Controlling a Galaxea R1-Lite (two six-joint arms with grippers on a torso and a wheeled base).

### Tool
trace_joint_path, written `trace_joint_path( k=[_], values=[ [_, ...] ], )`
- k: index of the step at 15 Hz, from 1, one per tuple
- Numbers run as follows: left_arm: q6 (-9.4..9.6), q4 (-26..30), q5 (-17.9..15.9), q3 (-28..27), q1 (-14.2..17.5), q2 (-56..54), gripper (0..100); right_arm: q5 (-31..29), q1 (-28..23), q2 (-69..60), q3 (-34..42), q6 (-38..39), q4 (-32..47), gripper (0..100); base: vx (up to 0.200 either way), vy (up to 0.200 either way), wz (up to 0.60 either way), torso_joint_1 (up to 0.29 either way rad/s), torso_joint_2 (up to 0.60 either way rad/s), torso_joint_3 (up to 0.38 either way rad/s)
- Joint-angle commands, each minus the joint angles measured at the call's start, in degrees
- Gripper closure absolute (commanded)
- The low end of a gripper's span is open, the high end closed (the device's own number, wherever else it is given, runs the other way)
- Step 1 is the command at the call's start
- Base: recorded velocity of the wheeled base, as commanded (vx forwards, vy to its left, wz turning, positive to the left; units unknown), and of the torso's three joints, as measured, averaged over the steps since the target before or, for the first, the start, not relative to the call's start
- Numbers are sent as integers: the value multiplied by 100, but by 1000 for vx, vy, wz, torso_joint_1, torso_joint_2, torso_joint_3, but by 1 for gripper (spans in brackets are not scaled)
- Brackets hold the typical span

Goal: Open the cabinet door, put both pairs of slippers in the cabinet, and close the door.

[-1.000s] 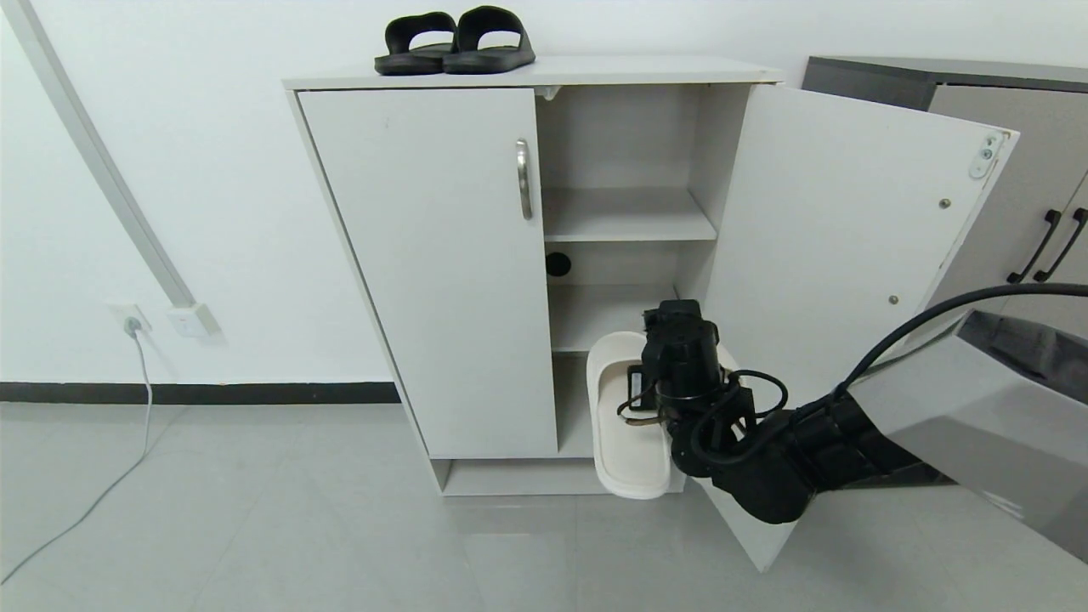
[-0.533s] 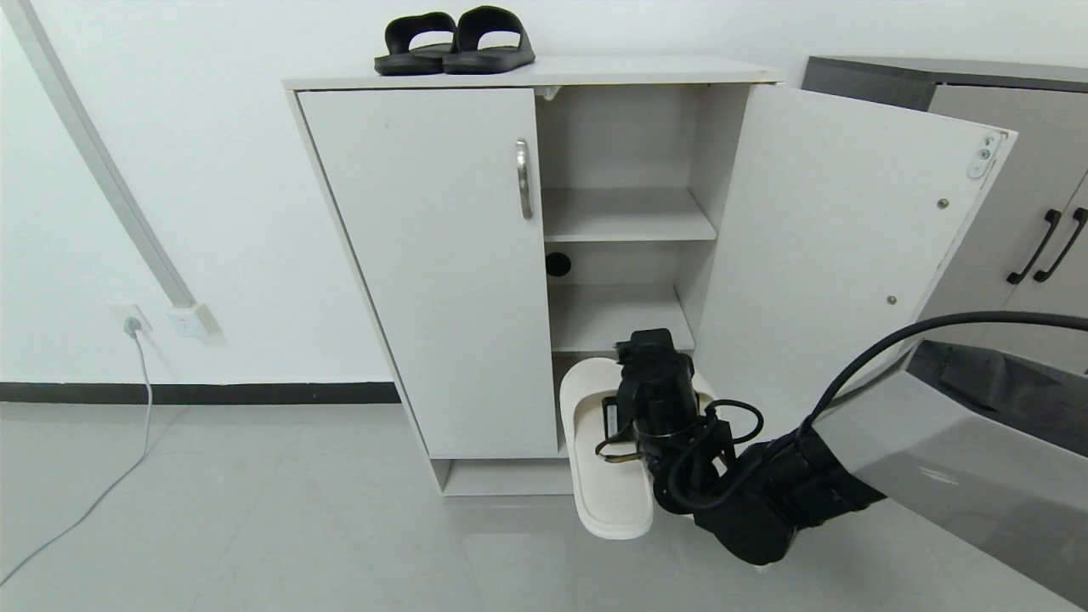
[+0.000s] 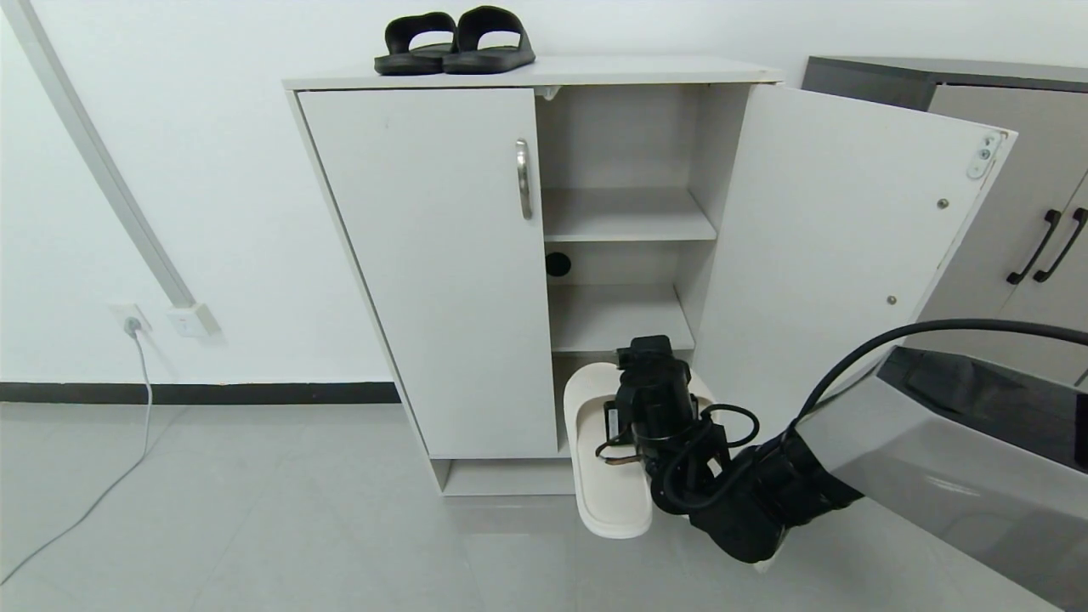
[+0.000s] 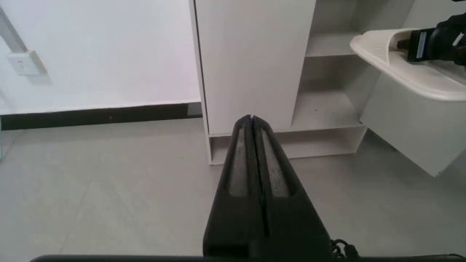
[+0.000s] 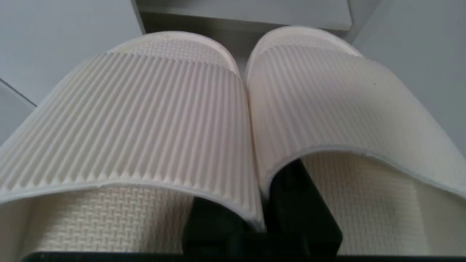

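Note:
A white cabinet (image 3: 425,255) stands against the wall, its left door shut and its right door (image 3: 833,238) swung open. Black slippers (image 3: 455,42) lie on its top. My right gripper (image 3: 648,361) is shut on the inner strap edges of a pair of white slippers (image 3: 599,459), held side by side just outside the lowest compartment, heels sticking out over the floor. The right wrist view has the ribbed slipper straps (image 5: 145,109) over the gripper (image 5: 280,211). My left gripper (image 4: 251,127) hangs low and shut, facing the cabinet's base, with the white slippers (image 4: 415,69) off to one side.
Two bare shelves (image 3: 625,212) sit above the bottom compartment. The shut door carries a metal handle (image 3: 524,178). A grey cabinet (image 3: 1003,170) stands right of the open door. A wall socket with a cable (image 3: 127,323) is at the left, with open tiled floor (image 3: 255,527).
My right arm has drawn the white slippers down and leftward, out from the cabinet's lower opening, then settled almost still in the last half second. The door stands as before.

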Motion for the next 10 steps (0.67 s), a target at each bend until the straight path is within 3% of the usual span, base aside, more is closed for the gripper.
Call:
trace_joint_path(
  k=[1, 7, 10],
  values=[
    [-1, -1, 1, 0, -6, 7, 100, -1, -41, 97, -46, 6, 0, 100, 0, 0, 0, 0, 0, 0],
    [-1, -1, -8, 0, -6, 7, 100, -1, -50, 150, -81, 6, -36, 100, 0, 0, 0, 4, 4, -167],
    [-1, -1, 1, 0, 2, 7, 100, -141, -50, 264, -2, -231, -712, 100, 0, 0, 0, 9, 4, -198]
  ],
)
